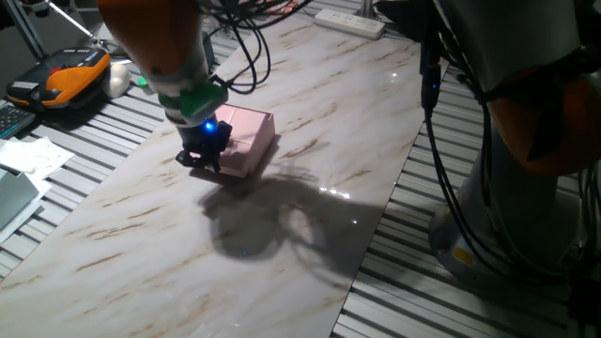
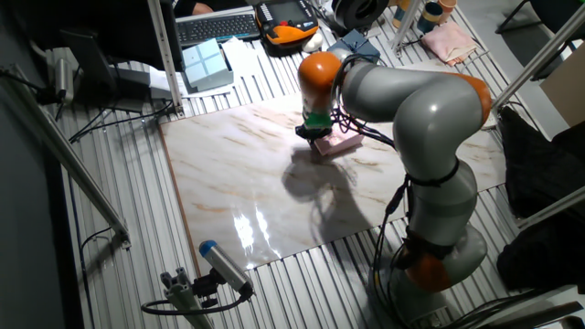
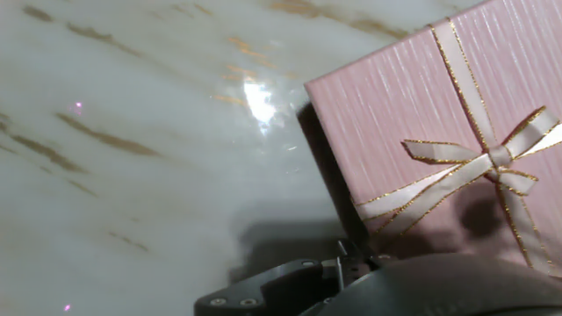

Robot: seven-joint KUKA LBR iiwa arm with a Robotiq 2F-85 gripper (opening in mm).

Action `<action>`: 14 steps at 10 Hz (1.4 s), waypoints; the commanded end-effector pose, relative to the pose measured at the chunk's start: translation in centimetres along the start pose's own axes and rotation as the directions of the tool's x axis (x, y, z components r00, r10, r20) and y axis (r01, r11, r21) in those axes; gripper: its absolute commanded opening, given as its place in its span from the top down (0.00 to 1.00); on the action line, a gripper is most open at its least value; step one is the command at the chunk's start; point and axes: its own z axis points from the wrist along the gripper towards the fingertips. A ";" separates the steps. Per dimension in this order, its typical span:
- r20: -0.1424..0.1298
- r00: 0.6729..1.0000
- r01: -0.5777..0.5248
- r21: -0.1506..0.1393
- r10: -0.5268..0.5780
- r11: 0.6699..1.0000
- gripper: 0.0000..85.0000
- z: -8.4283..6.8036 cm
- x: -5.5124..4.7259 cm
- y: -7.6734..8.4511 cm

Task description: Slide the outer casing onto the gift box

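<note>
While my claw (image 1: 203, 156) sits at the gift box (image 3: 457, 132) edge, mid-worktop (image 1: 310, 197), finger spacing unreadable; casing unseen. Next: locate it.

You have one pink gift box (image 3: 421, 140) on the table (image 1: 310, 178), tied with one ribbon bow (image 3: 492, 162). One tool (image 1: 205, 155) is over it. Off the table you can count one keyboard (image 2: 215, 27), one white power strip (image 1: 349, 21) and one orange handheld unit (image 1: 70, 73).
</note>
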 end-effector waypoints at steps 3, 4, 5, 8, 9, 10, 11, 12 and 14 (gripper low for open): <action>0.028 1.000 -0.011 0.026 0.010 1.000 1.00 1.3 0.1 0.5; 0.030 1.000 -0.006 0.027 0.006 1.000 1.00 1.4 -0.1 0.5; 0.030 1.000 0.001 0.028 -0.002 1.000 1.00 1.3 -0.2 0.4; 0.026 0.999 0.030 0.055 -0.032 0.998 1.00 1.1 -0.7 0.1; 0.017 0.999 0.042 0.062 -0.043 0.997 1.00 0.8 -1.0 -0.1; 0.005 0.999 0.053 0.054 -0.053 0.997 1.00 0.4 -1.3 -0.4; -0.001 0.998 0.061 0.051 -0.062 0.997 1.00 0.1 -1.6 -0.7; -0.001 0.998 0.066 0.052 -0.066 0.996 1.00 0.1 -1.8 -0.9; 0.000 0.997 0.071 0.055 -0.071 0.996 1.00 0.1 -2.0 -1.1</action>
